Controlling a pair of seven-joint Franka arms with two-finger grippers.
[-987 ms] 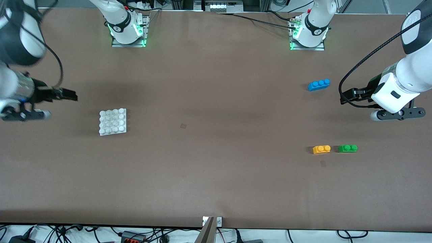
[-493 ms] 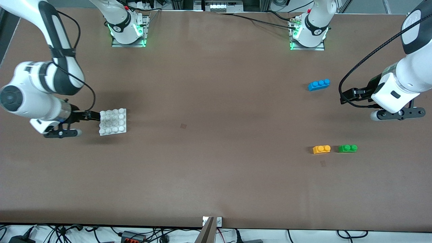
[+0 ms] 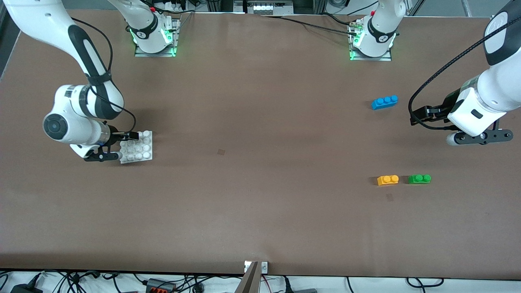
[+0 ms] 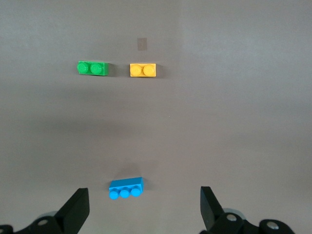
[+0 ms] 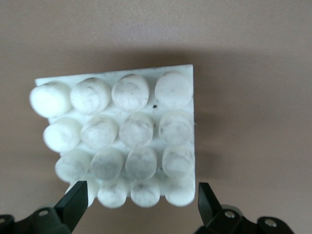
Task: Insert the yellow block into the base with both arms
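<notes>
The white studded base (image 3: 138, 147) lies toward the right arm's end of the table. My right gripper (image 3: 122, 145) is open at the base's edge toward that end. In the right wrist view the base (image 5: 126, 131) lies left of the middle and the right gripper (image 5: 141, 207) has one finger on either side of its edge row of studs. The yellow block (image 3: 387, 179) lies toward the left arm's end and shows in the left wrist view (image 4: 143, 70). My left gripper (image 3: 420, 115) is open and empty above the table beside the blue brick (image 3: 384, 102).
A green two-stud brick (image 3: 419, 178) lies beside the yellow block, toward the left arm's end, and shows in the left wrist view (image 4: 92, 68). The blue three-stud brick (image 4: 126, 188) lies farther from the front camera than both. The arm bases (image 3: 152, 36) stand along the table's back edge.
My right arm has swung in from the table's end to the base, and its open fingers now stand at the base's edge. The left arm and the bricks have not moved.
</notes>
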